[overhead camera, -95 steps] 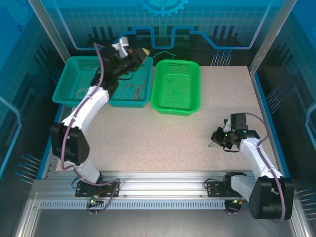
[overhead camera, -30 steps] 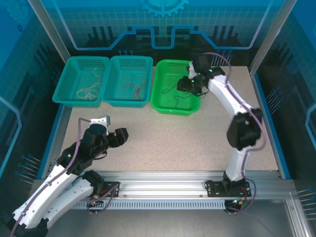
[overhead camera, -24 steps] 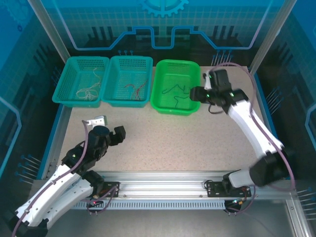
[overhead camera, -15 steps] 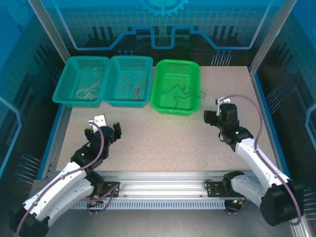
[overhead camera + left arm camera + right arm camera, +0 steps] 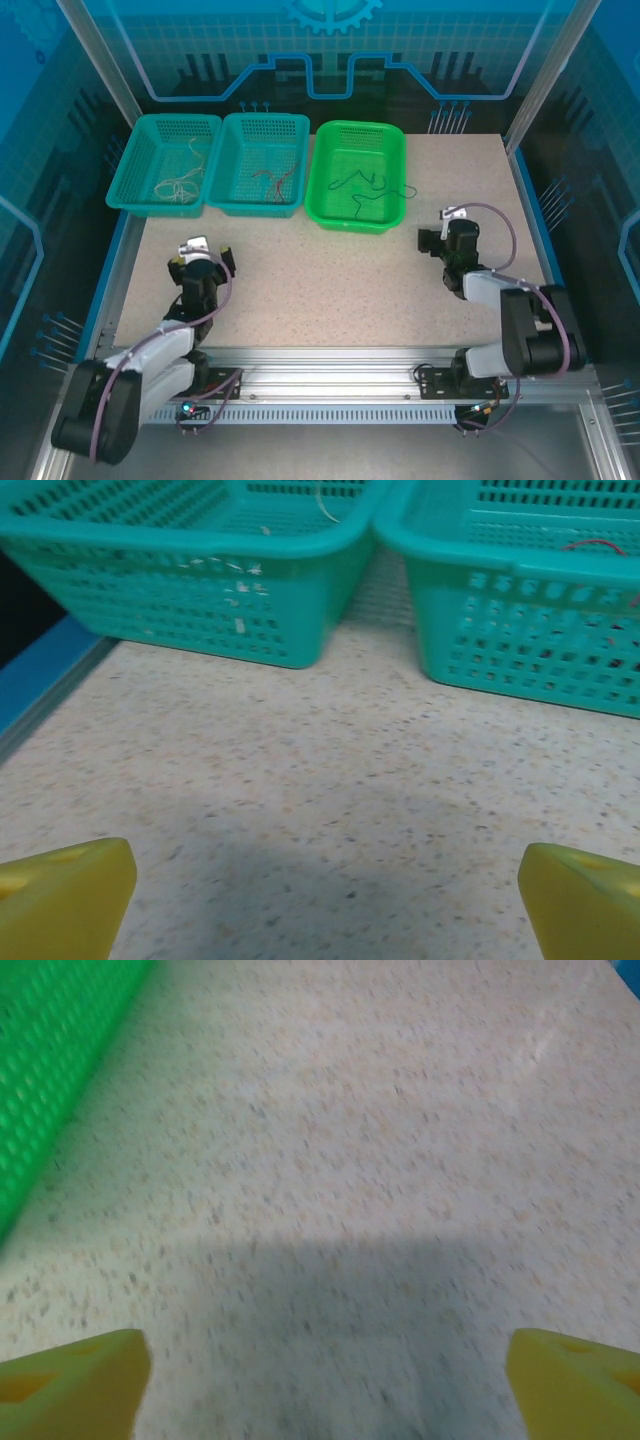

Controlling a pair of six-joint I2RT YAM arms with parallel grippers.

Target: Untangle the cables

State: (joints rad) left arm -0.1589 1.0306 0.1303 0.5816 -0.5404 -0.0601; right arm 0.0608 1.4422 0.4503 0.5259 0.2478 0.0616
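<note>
The cables lie sorted in three baskets at the back of the table. White cables (image 5: 180, 185) rest in the left teal basket (image 5: 140, 165). Red cables (image 5: 272, 180) lie in the middle teal basket (image 5: 240, 135), and dark cables (image 5: 365, 190) in the green basket (image 5: 392, 150). My left gripper (image 5: 203, 262) hangs low over bare table near the front left, open and empty. My right gripper (image 5: 440, 245) is open and empty too, right of the green basket. In the left wrist view its yellow fingertips (image 5: 62, 900) stand wide apart; a red cable (image 5: 590, 546) shows past a basket rim.
Both teal baskets (image 5: 200, 570) stand side by side just ahead of the left gripper (image 5: 320, 910). The green basket's wall (image 5: 50, 1070) runs along the left of the right gripper (image 5: 325, 1390). Speckled tabletop lies under both. A blue frame edges the table.
The right arm has pulled back from over the green basket to the table's right side, its gripper opening; the dark cables stay in the basket. The left arm has folded back and straightened.
</note>
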